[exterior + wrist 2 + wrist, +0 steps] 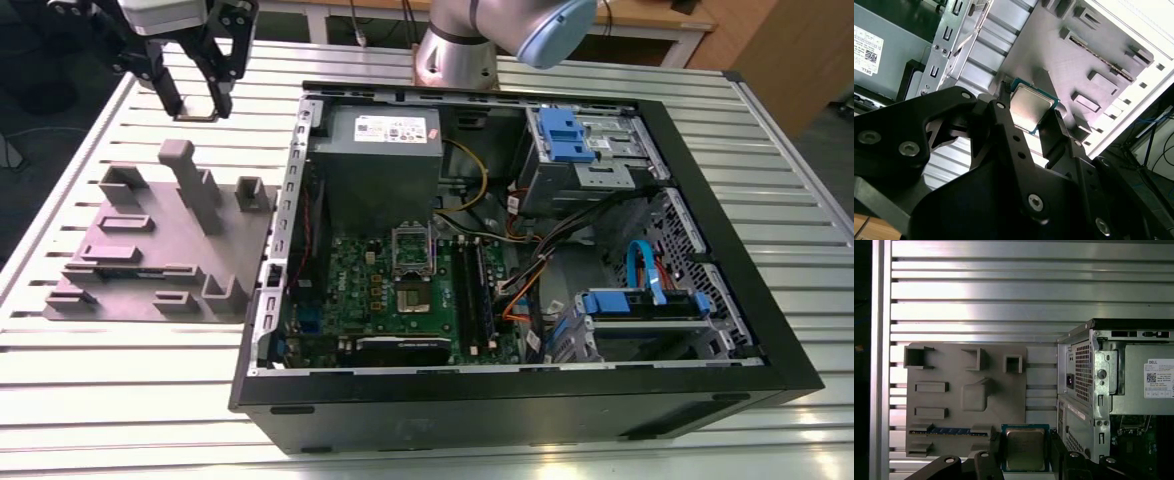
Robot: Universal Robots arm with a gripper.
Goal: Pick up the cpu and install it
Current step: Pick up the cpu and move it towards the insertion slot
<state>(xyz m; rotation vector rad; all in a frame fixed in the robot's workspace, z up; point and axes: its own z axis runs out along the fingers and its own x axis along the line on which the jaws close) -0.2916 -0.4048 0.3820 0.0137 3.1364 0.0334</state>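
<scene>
**Chip (1025,449) held in my tool (1025,444), outside the case (534,405)**

Chip first: my tool is clamped on it, one finger against each of two opposite edges, with the metal top facing the cameras in both wrist views. I hold it in the air over the slatted surface (107,400), near one edge of the grey block (160,250). That is at the exterior view's left of the open case and well apart from the green board (400,290) inside it.

I judge the chip to be light, stiff and thin, with a smooth lid that offers little friction. An edge grip like this one seems the right hold. The flat faces should stay untouched, since the underside is likely delicate. With so little edge to press on, it could tilt or slip if jolted.

My fingers cover the edges they press on, so I cannot tell how much of each is gripped. The underside of the chip is hidden. In the exterior view the socket (411,262) sits on the board, and its frame is open.
</scene>
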